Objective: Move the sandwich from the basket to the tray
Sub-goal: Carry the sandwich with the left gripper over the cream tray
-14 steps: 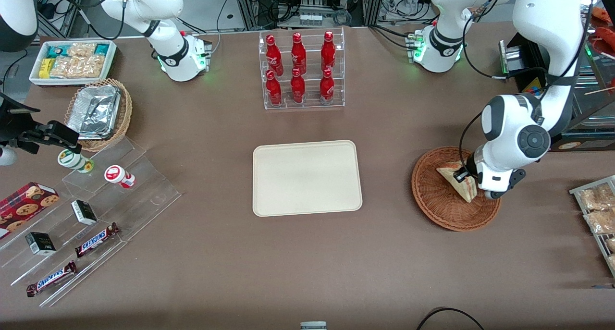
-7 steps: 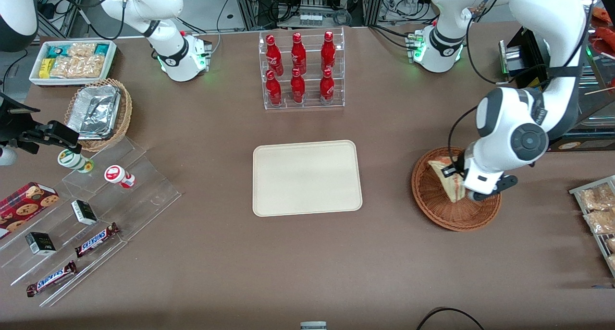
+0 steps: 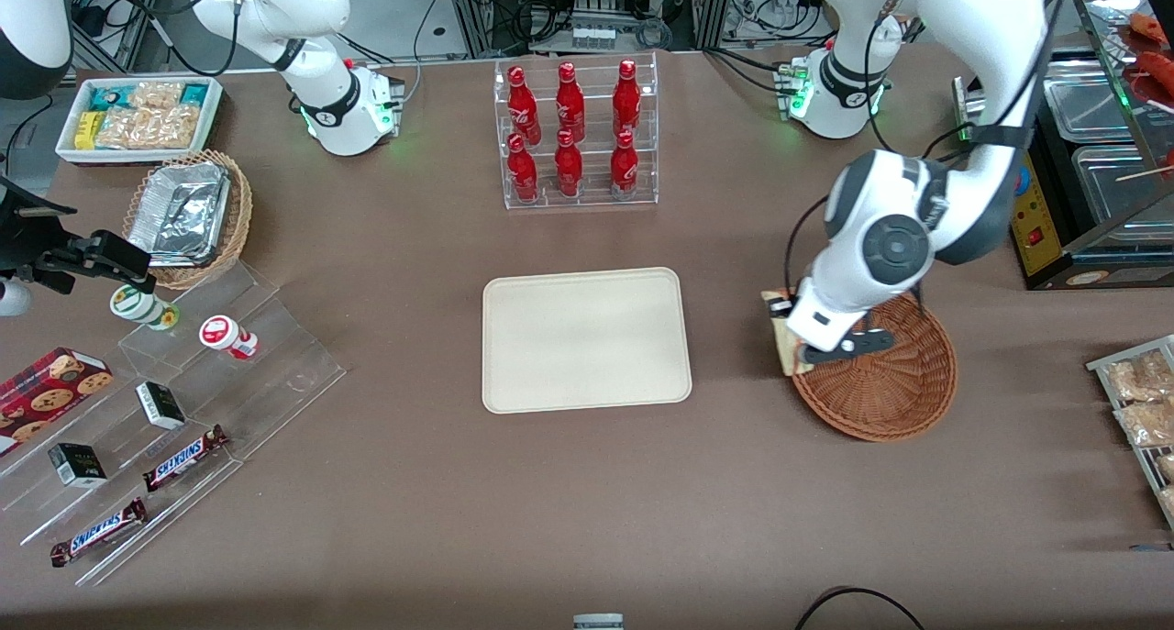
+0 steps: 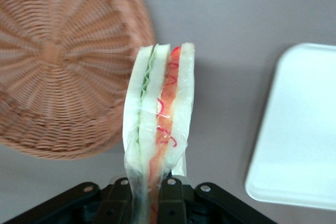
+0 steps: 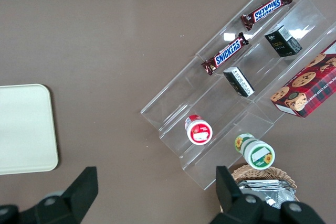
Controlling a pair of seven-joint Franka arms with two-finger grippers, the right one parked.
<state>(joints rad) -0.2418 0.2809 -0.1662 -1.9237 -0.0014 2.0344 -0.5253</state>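
Carrying the sandwich (image 4: 159, 124) clenched in its claw (image 3: 800, 344), the left arm has lifted it clear of the basket (image 3: 894, 382), now over its nine-o'clock rim, heading toward the tray (image 3: 585, 339).

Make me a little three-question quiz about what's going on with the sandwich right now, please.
1. True or false: the sandwich lies flat in the basket.
2. What does the end effector hold? A) a red bottle B) the sandwich C) a chocolate bar
3. Fill in: the tray has ___ on it.

Key:
1. False. It is lifted, held at the basket's rim on the side toward the tray.
2. B. The fingers are shut on the wrapped wedge, as the wrist view shows.
3. Nothing; the sandwich has not yet reached it.
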